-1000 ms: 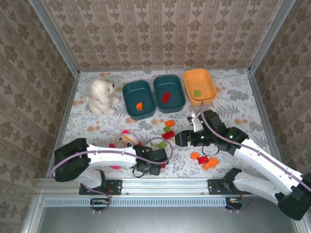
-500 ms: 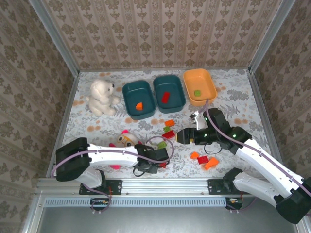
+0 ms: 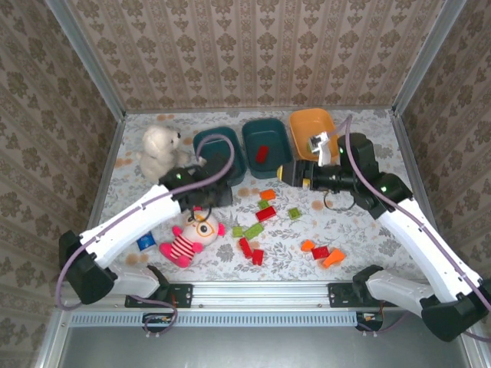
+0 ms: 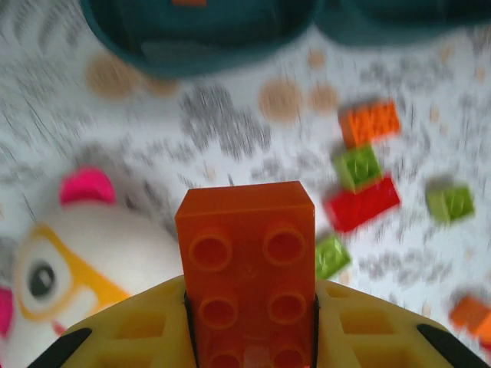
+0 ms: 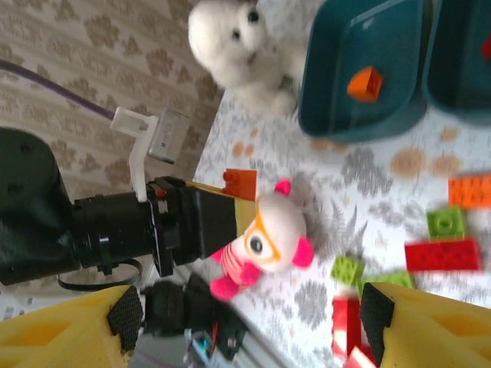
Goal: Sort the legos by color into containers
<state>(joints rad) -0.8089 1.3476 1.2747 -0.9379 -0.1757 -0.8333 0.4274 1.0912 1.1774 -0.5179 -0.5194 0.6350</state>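
Observation:
My left gripper (image 3: 209, 195) is shut on an orange lego (image 4: 245, 261), held off the table just in front of the left teal container (image 3: 201, 143); that container holds an orange brick (image 5: 364, 83). The middle teal container (image 3: 280, 157) holds a red brick (image 3: 261, 152). My right gripper (image 3: 284, 173) hangs open and empty beside the orange container (image 3: 307, 120). Loose legos lie mid-table: orange (image 3: 268, 194), red (image 3: 266, 213), green (image 3: 294, 213), red (image 3: 245, 246) and orange (image 3: 334, 258).
A pink striped doll (image 3: 192, 234) lies right under my left gripper. A white plush dog (image 3: 159, 151) sits left of the teal containers. A small blue object (image 3: 146, 243) lies at the front left. Patterned walls close off three sides of the table.
My left gripper shut on the orange lego near the front edge and carried it up and back toward the left teal container. My right gripper moved back toward the orange container.

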